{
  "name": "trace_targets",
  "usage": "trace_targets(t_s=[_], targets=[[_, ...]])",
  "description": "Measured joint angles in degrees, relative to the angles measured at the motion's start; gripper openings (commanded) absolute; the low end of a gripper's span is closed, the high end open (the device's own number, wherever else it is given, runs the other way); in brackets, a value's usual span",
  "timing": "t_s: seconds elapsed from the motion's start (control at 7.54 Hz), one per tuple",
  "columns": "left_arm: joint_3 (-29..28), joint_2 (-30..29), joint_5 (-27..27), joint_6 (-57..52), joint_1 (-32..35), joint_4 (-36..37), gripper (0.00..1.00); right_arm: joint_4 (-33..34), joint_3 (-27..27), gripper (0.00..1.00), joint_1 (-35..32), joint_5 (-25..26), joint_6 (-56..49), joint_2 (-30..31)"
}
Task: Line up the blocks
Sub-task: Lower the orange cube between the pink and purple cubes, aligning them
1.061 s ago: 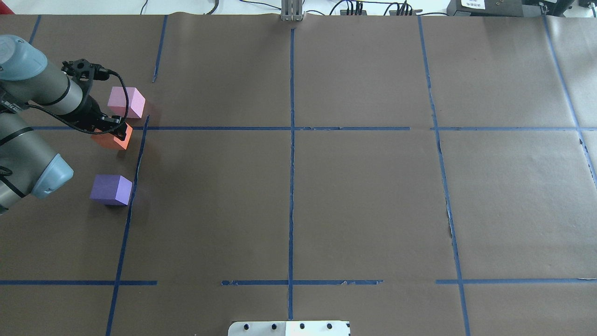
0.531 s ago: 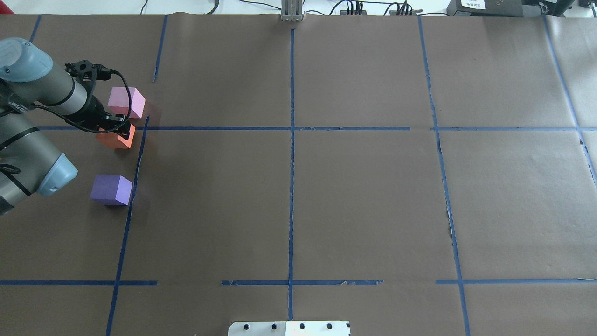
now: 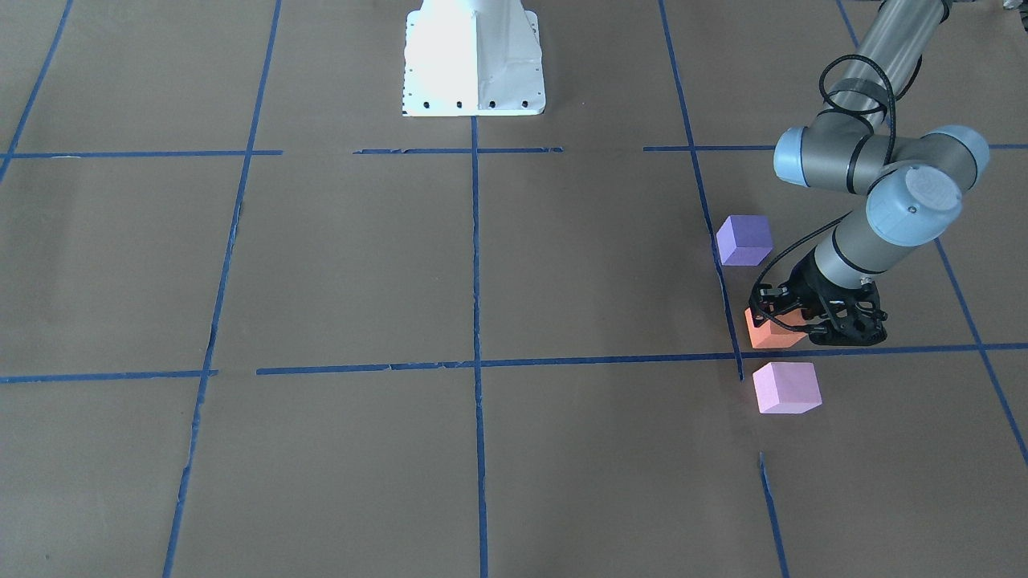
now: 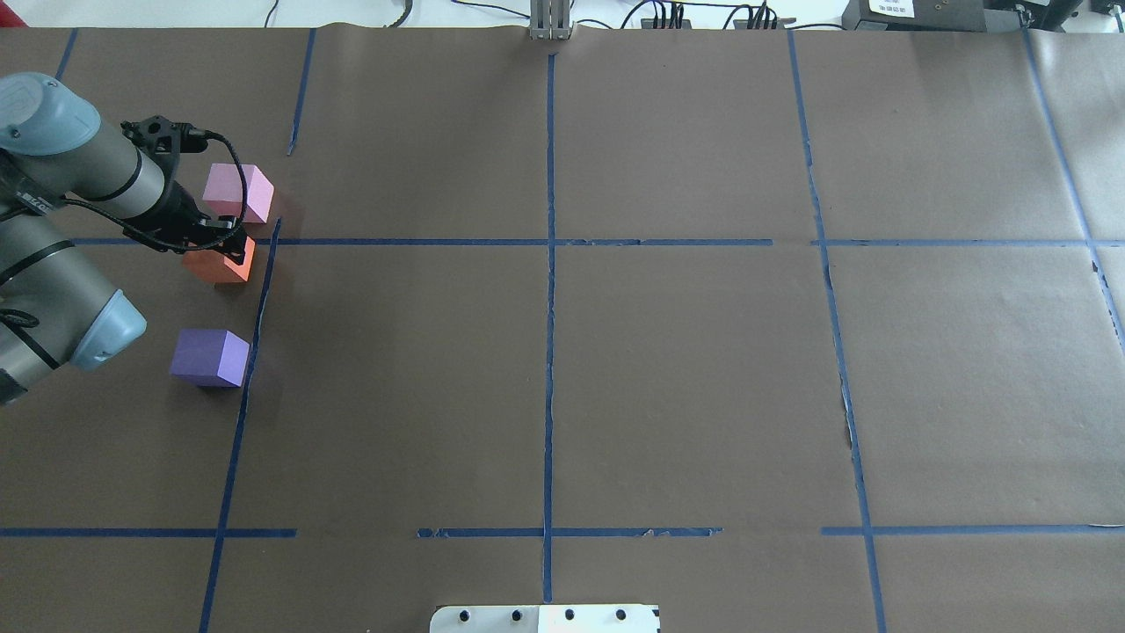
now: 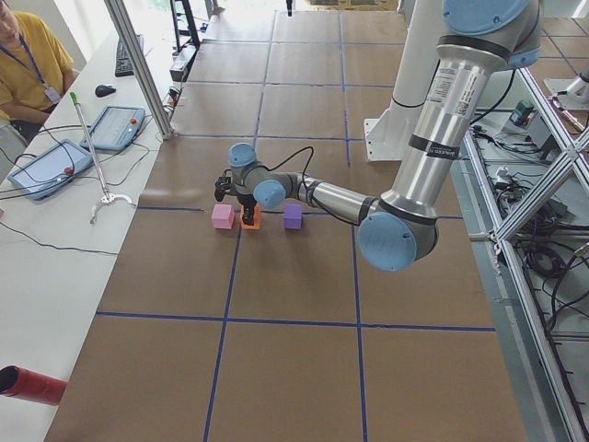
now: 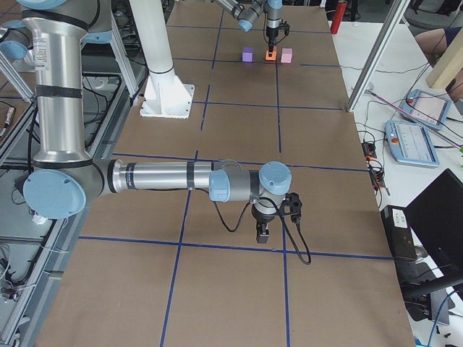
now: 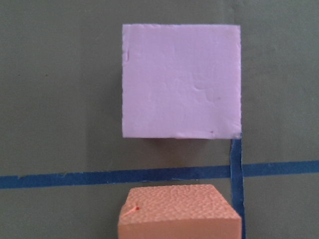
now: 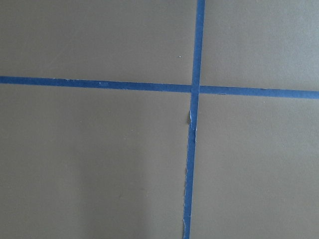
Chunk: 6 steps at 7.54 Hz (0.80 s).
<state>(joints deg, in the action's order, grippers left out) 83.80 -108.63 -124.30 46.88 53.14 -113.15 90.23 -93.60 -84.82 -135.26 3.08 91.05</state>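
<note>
Three blocks lie in a rough line at the table's left side. The pale pink block (image 4: 237, 192) is farthest, the orange block (image 4: 224, 265) is in the middle, and the violet-purple block (image 4: 209, 357) is nearest. My left gripper (image 4: 218, 244) is down over the orange block (image 3: 769, 333), with its fingers on either side and shut on it at table level. The left wrist view shows the orange block (image 7: 179, 211) just below the pink block (image 7: 182, 82), with a tape line between them. My right gripper (image 6: 262, 233) hovers low over a tape crossing far from the blocks; I cannot tell whether it is open or shut.
Brown paper with blue tape grid lines (image 4: 549, 242) covers the table. A white base plate (image 4: 545, 618) sits at the near edge. An operator (image 5: 28, 60) and tablets (image 5: 115, 127) are beyond the far side.
My left gripper and the orange block have shifted slightly to the right, then down a little. The pink and purple blocks have not moved.
</note>
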Motion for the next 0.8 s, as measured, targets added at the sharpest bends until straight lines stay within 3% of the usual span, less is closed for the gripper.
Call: trace_targets(t_s=[0.53, 0.8], targets=[[0.0, 0.0, -0.2, 1.0, -0.5, 0.0, 0.34, 0.0, 0.0, 1.00, 0.0, 0.0, 0.0, 0.0], [0.0, 0.1, -0.2, 1.2, -0.7, 0.1, 0.59, 0.0, 0.0, 1.00, 0.0, 0.0, 0.0, 0.0]])
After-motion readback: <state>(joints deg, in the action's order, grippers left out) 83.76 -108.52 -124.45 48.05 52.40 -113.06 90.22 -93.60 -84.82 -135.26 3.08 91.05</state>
